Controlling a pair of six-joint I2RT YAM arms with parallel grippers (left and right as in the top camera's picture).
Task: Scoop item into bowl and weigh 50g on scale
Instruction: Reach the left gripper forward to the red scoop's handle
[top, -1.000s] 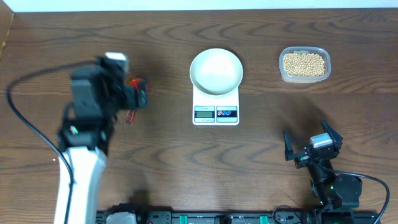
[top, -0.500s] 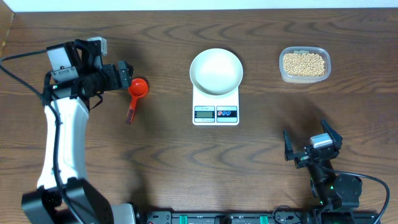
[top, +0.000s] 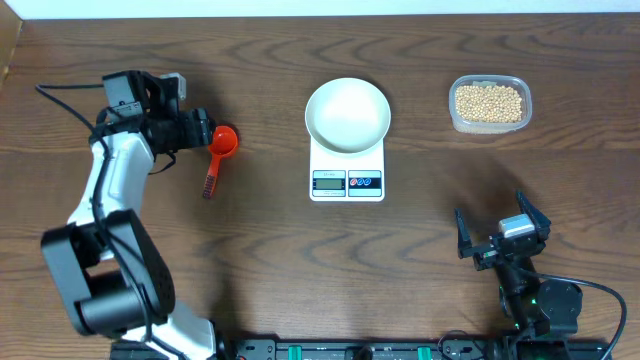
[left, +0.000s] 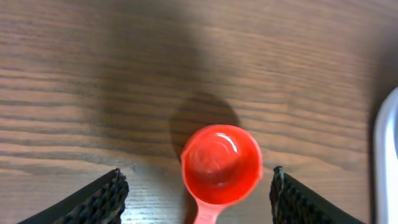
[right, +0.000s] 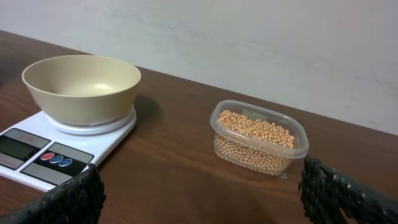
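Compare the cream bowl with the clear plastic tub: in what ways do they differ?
The bowl is round and opaque; the tub is rectangular with rounded corners and see-through. The bowl is empty; the tub holds tan beans. The bowl stands on the scale; the tub stands directly on the table. Both are upright and open on top.

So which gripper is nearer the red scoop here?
Left. The left gripper is right at the scoop, open, by its cup; the right gripper rests far off, beyond the scale.
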